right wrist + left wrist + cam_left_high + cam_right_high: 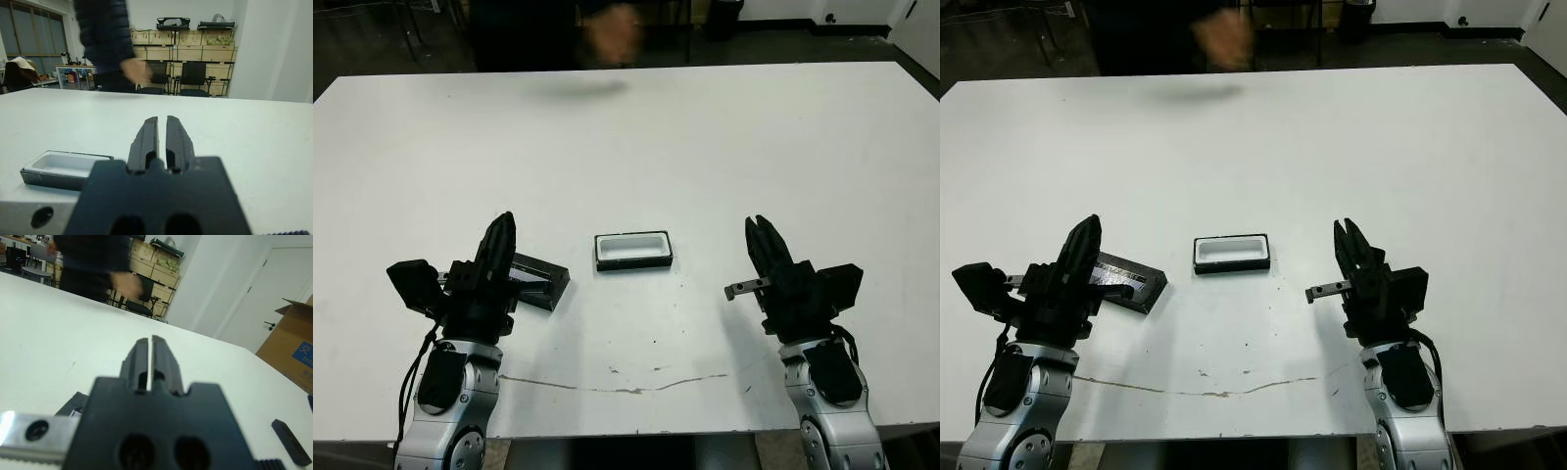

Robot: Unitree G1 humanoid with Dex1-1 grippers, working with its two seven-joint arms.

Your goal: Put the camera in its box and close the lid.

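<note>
Item, left gripper (506,221): mine, clenched on nothing, fingers pressed to a thin slit, raised off the table (754,147) at its near left. Item, right gripper (759,228): likewise closed and empty, raised at the near right, tips aimed away from me. Both look parked on either side of the work, which I judge leaves the middle free for a first reach. Item, box (634,264): open, white lining up, long side across me, flat on the table between the two grippers and slightly beyond their tips, touching nothing; nothing lies in it. Item, lid (542,281): black with a greyish strip, lying slantwise just beside my left gripper, partly hidden behind it and well apart from the box. Item, camera: not found in either head view; it may lie under my left arm, but I cannot tell. The left wrist view shows a dark bar (291,441) off to one side, and I cannot say whether it is the camera or the box's wall. Item, person's hand (612,29): blurred, beyond the far edge. Room: bare white surface on all sides of the box and wide margins to the far and side edges. The near edge is close under my wrists, with a thin dark mark (607,388) along it.
</note>
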